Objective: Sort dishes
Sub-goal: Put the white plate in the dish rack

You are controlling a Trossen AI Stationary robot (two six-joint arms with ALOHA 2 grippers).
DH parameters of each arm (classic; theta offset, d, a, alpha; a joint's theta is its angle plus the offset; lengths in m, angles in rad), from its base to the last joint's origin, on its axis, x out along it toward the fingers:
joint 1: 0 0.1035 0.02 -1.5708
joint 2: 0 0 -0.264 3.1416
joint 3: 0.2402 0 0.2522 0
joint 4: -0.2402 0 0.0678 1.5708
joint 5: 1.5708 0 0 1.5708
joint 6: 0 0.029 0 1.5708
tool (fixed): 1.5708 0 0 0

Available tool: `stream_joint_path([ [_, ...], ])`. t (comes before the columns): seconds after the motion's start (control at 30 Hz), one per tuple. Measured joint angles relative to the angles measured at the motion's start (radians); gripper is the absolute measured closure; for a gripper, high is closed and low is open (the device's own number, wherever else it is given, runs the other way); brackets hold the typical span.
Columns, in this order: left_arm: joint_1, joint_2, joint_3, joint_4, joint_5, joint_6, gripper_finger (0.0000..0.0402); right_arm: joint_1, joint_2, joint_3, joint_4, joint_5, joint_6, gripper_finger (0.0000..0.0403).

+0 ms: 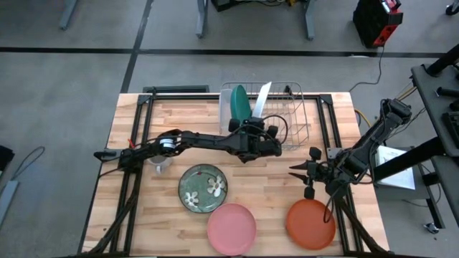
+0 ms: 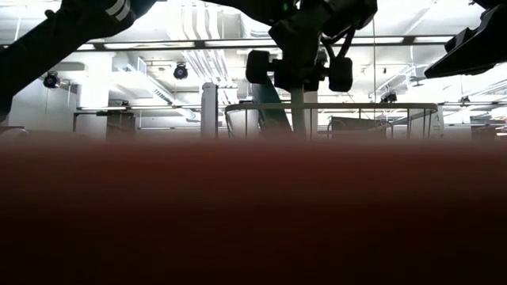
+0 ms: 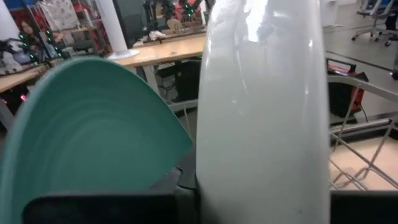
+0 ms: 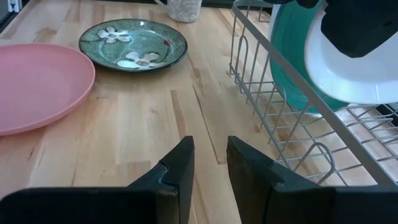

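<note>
From above, the wire dish rack (image 1: pixel 276 115) at the table's back edge holds the teal plate (image 1: pixel 239 102) and the white bowl (image 1: pixel 262 99) on edge, the left gripper (image 1: pixel 259 127) pinching the bowl; the flower plate (image 1: pixel 203 188), pink plate (image 1: pixel 232 228) and orange-red plate (image 1: pixel 310 223) lie flat near the front edge. In the right wrist view, the right gripper (image 4: pixel 209 163) sits slightly open over bare wood beside the rack.

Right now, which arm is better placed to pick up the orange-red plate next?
Right. Its pincer hovers free just behind the orange-red plate, while the left pincer holds the white bowl over the rack.
</note>
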Motion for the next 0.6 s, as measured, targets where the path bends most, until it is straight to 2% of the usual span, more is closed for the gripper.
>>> stream_joint_path([
  [0.2,0.006,-0.001,-0.012,-0.009,0.006,-0.025,0.0327,0.000,0.000,0.000,0.000,0.000,0.000,0.0324],
  [0.6,0.005,0.000,-0.012,-0.004,0.013,-0.016,0.0347,0.000,0.000,0.000,0.000,0.000,0.000,0.0311],
])
